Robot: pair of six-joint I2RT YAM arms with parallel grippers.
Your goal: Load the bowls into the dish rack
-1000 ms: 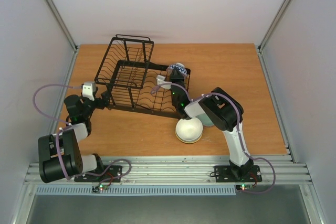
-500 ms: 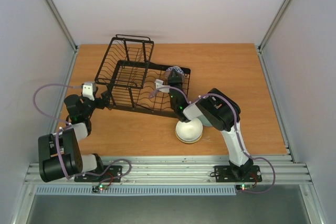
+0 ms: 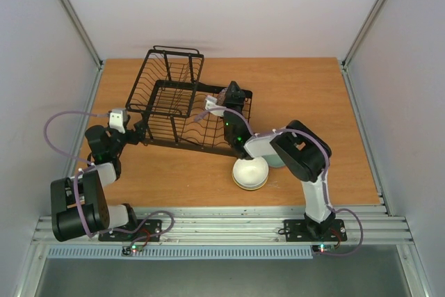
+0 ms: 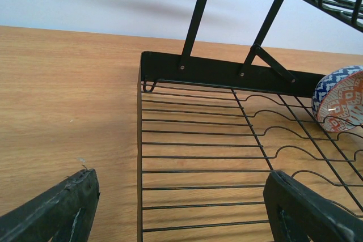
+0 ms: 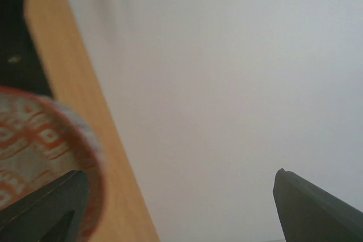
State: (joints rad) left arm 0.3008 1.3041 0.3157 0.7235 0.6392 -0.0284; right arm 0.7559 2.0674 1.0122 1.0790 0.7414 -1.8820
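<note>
Right gripper (image 5: 178, 175) spread wide at the rack's (image 3: 182, 144) right end, nothing pinched; patterned bowl (image 4: 340, 103) stands on edge in the wavy wires there, blue outside and red-and-white inside as far as I can tell. In the right wrist view its rim is close against the left finger, cannot tell if touching. Left gripper (image 4: 181, 173) also spread, low at the rack's left near corner, only rack wires ahead of it, holding nothing. Risk: if the right finger drags the rim on the way out, the bowl could tip flat or roll out of its slot off the rack's open right side; a straight lift clear would likely be safer. Rack isn't held by either arm, so a snag could also shove it. White bowl (image 3: 249, 172) sits on the table just in front of the rack's right near corner, right under the right arm; green bowl (image 3: 273, 164) seems to be beside it, mostly hidden by the arm. A low swing back could knock either. Tall basket section over the rack's left half narrows access from that side
</note>
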